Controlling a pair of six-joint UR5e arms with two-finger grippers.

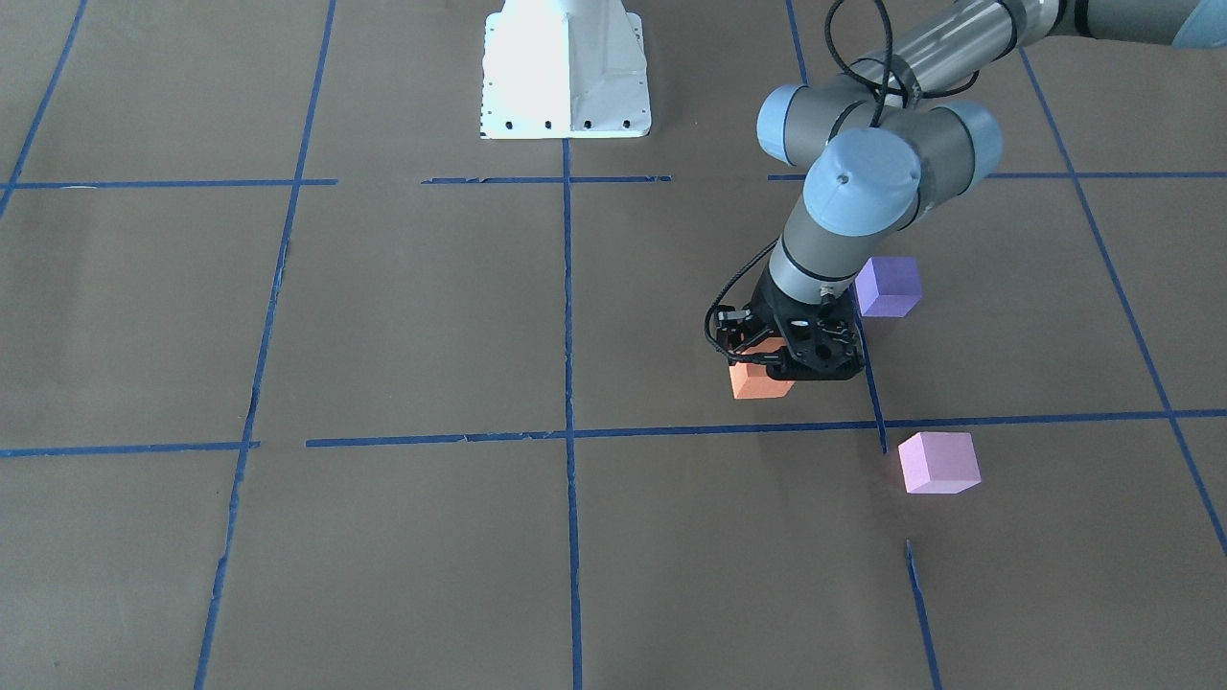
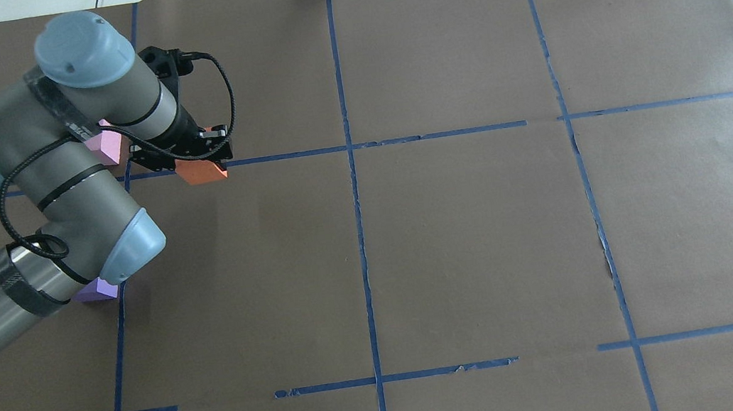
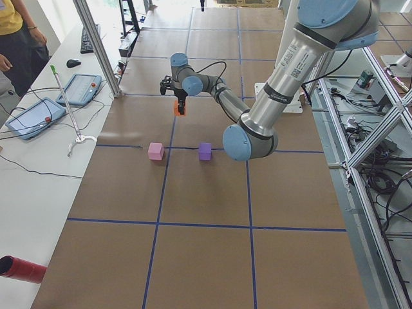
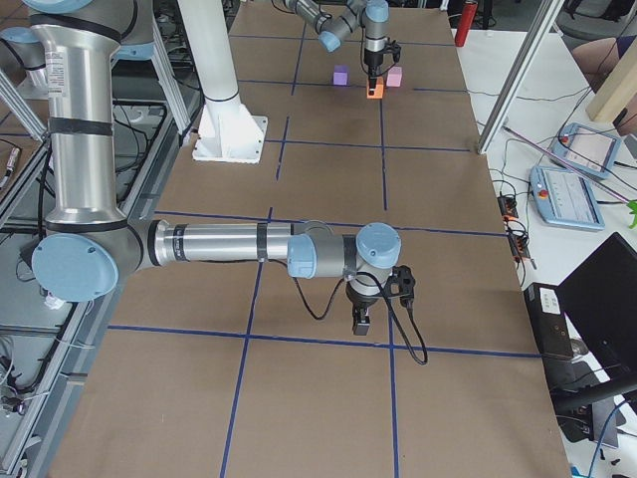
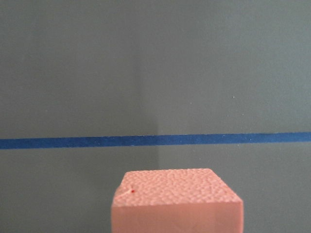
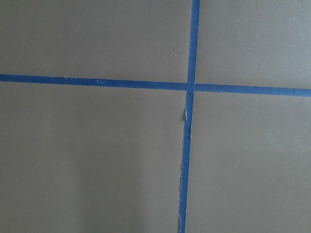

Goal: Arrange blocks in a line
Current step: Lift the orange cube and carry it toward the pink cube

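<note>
The left tool points straight down with its jaws closed on the top of the orange foam cube, whose lower half shows below the black fingers; the cube hangs above the desk. The left wrist camera sees the cube's pebbled top face at the bottom of its picture, with one blue tape line crossing the brown paper beyond it. The cube hangs just on the robot's side of a crosswise blue tape line. Towards the robot's left, just beside a lengthwise strip of the same tape, stands the dark violet foam cube, partly behind the left arm's wrist in the front view and mostly tucked under the elbow in the overhead view. The pale pink foam cube lies on the far side of the crosswise line, away from the robot, near that same lengthwise strip and apart from the other two. The violet and pink cubes are on the brown paper-covered desk. A black cable loops from the left tool's side. The right tool hangs low over the desk well away from the cubes, close to a tape crossing; it cannot be told how far it is open, and its wrist camera shows only paper and crossed tape.
</note>
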